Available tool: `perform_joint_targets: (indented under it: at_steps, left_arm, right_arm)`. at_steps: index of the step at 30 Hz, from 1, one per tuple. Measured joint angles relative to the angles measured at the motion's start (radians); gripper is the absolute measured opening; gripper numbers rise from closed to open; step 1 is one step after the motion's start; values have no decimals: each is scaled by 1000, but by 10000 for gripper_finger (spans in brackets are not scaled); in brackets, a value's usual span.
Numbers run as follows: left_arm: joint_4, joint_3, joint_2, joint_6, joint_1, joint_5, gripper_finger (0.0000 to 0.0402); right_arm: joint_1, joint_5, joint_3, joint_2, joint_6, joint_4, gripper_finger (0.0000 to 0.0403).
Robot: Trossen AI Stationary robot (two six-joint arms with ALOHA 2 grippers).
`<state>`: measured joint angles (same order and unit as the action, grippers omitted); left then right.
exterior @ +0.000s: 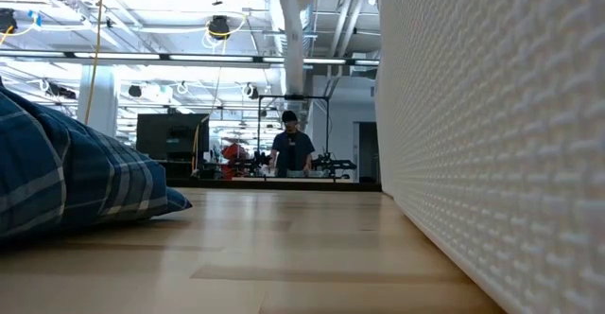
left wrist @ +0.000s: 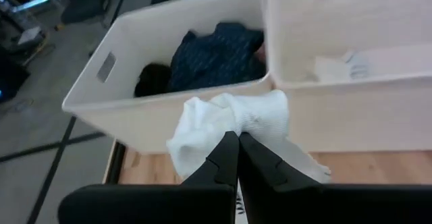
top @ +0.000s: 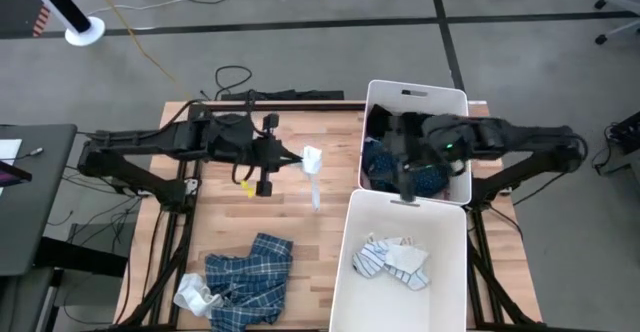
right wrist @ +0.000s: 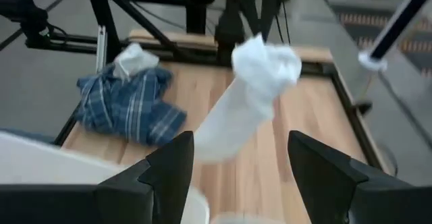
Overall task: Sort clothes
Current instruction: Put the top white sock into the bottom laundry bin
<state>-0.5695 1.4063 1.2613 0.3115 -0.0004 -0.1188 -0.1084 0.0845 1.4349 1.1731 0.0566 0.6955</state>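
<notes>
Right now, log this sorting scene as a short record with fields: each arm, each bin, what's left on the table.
left gripper: jaws shut on white sock, held above the table
right gripper: jaws open, empty, over far bin
far bin contents: dark navy garments
near bin: striped and white socks
table: blue plaid shirt with a white piece beside it
background: a person beyond the table

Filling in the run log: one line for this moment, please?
left gripper: shut on white sock, lifted | right gripper: open over far bin | plaid shirt: on table
</notes>
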Motion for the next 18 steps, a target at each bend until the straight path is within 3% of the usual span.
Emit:
perform_joint_targets:
  at_steps: [8, 18]
  left_arm:
    - [5, 88, 0, 7, -113, 0, 0]
    - [6, 101, 0, 10, -188, -40, 0]
  right_arm:
    - [-44, -3, -1, 169, 172, -260, 254]
    - [-45, -16, -1, 303, 276, -493, 254]
